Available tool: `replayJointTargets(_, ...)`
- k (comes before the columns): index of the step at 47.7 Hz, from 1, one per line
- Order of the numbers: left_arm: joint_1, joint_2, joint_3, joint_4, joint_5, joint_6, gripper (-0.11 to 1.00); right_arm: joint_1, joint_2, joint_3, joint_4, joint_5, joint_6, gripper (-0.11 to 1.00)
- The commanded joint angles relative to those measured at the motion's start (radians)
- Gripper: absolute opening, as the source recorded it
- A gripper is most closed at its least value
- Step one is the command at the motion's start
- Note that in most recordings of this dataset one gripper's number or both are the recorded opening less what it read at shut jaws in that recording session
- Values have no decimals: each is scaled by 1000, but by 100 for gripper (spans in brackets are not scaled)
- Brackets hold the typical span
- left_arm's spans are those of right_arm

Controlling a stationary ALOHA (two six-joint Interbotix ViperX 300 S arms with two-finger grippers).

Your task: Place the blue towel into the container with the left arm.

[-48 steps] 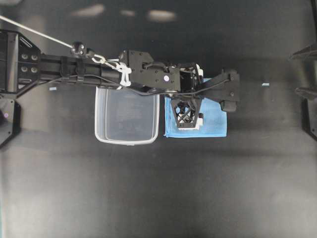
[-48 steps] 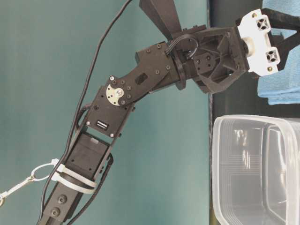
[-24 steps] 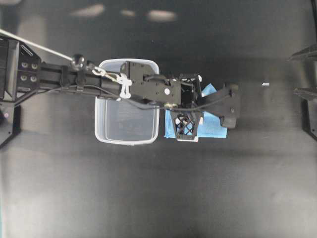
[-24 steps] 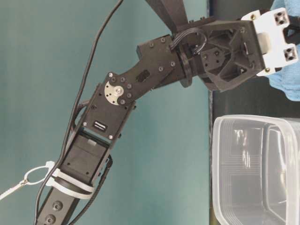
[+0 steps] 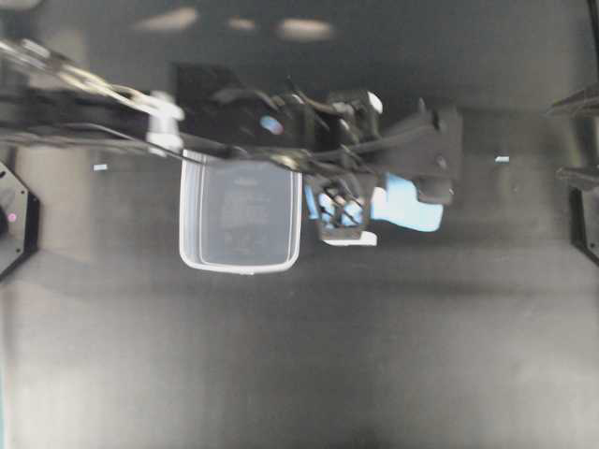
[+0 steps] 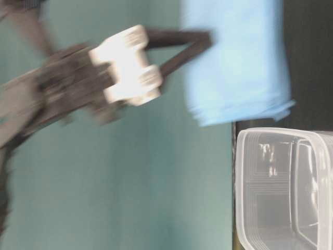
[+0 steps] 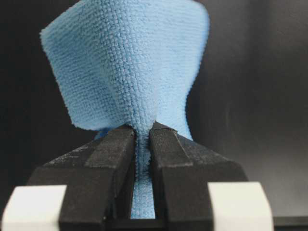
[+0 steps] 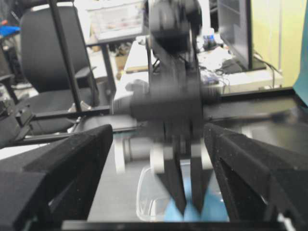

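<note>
Cloth in transit, seen from my remote station. I hold the blue towel [image 7: 130, 72] pinched between the closed jaws of the left gripper [image 7: 142, 139]; the wrist view shows the fabric bunched into a narrow fold where the pads meet, with the rest flaring out beyond them, which is how a limp cloth hangs from a single pinch point. At table level the towel [image 6: 237, 62] hangs clear of the desk [image 5: 374, 355], lifted so that it can pass over the thin rim of the container [image 6: 283, 187] rather than drag against it. Overhead, the towel [image 5: 407, 206] shows just beside the container [image 5: 241, 215], on its right in that view, and is not yet over the opening. The container is empty. Motion blur covers the left arm [image 5: 234, 117] in both exterior views. The right gripper [image 8: 159, 192] is parked at the far edge with jaws spread wide, holding nothing, since the task assigns the work to the left arm alone.
</note>
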Motion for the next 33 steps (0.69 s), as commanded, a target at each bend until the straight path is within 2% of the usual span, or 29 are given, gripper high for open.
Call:
replayJointTargets(1, 14, -124, 46, 5, 63, -5, 6, 2, 5, -11, 2, -5, 2, 75)
replayJointTargets(10, 28, -284, 264, 5, 57, -5, 6, 2, 6, -11, 3, -12, 2, 75)
replayJointTargets(14, 31, -341, 374, 5, 6, 9, 6, 2, 8, -9, 3, -12, 2, 75)
replayJointTargets(20, 37, -407, 486, 3, -74, 12, 6, 2, 11, -11, 3, -12, 2, 75)
replayJointTargets(26, 51, -442, 558, 5, -121, 12, 6, 2, 12, -9, 3, -12, 2, 75)
replayJointTargets(33, 52, -446, 583, 5, -138, 14, 6, 2, 17, -8, 3, -12, 2, 75)
